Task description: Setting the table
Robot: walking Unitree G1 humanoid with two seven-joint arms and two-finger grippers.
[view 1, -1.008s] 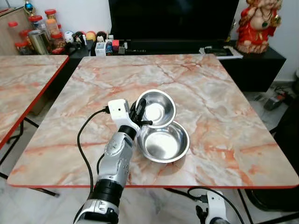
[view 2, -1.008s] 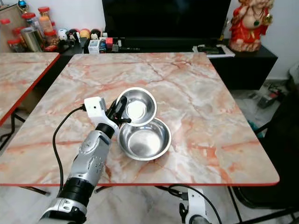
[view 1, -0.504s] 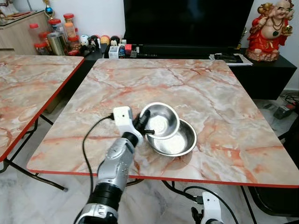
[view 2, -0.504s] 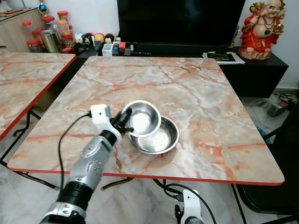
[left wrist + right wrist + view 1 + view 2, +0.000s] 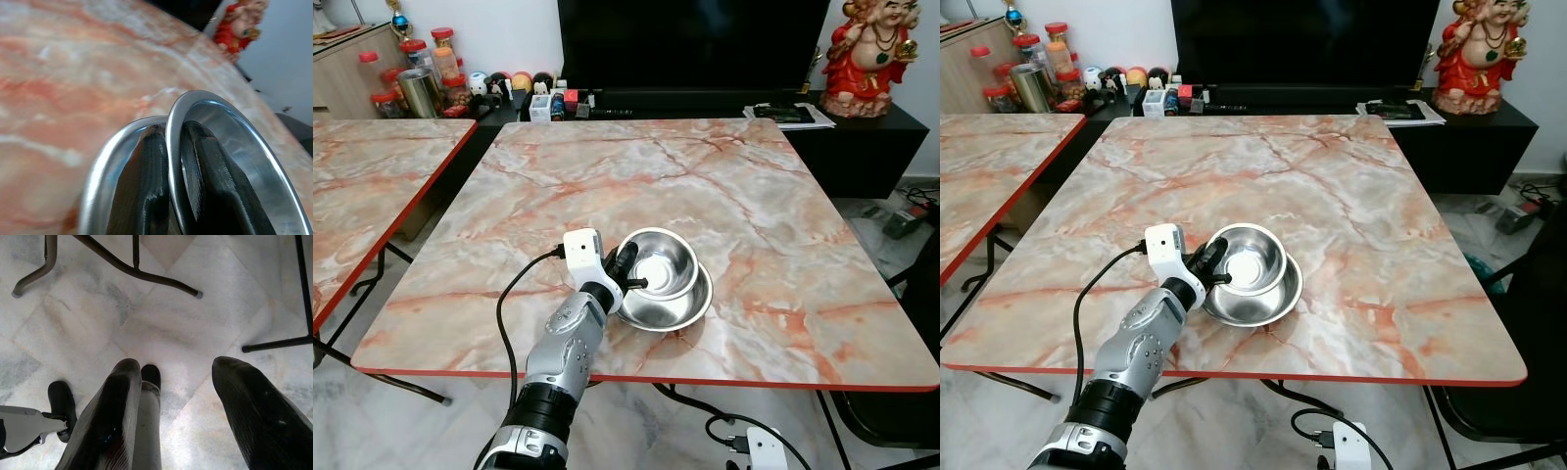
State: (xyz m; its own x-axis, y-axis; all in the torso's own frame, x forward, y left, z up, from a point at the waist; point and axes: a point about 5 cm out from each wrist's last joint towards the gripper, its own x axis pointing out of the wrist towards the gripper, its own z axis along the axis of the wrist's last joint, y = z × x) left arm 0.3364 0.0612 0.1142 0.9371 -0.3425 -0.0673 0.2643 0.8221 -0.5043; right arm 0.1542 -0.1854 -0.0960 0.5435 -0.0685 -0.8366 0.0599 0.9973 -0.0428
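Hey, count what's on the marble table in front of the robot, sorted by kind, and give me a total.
Steel bowls: 2, the upper bowl pinched at its rim by the left hand, held over the lower bowl.
Robot hands over the table: 1, the left.
Total: 3.

Small bowl (image 5: 658, 261) lower, held over large bowl (image 5: 674, 305)

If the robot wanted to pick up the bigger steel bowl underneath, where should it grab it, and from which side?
Probably by its thin rim, one finger inside and one outside, as the left tool pinches the upper bowl. The lower bowl has smooth round walls with no handle. Its near and right rim lies bare, so coming from the robot's right seems best, ideally once the upper bowl is out of the way.
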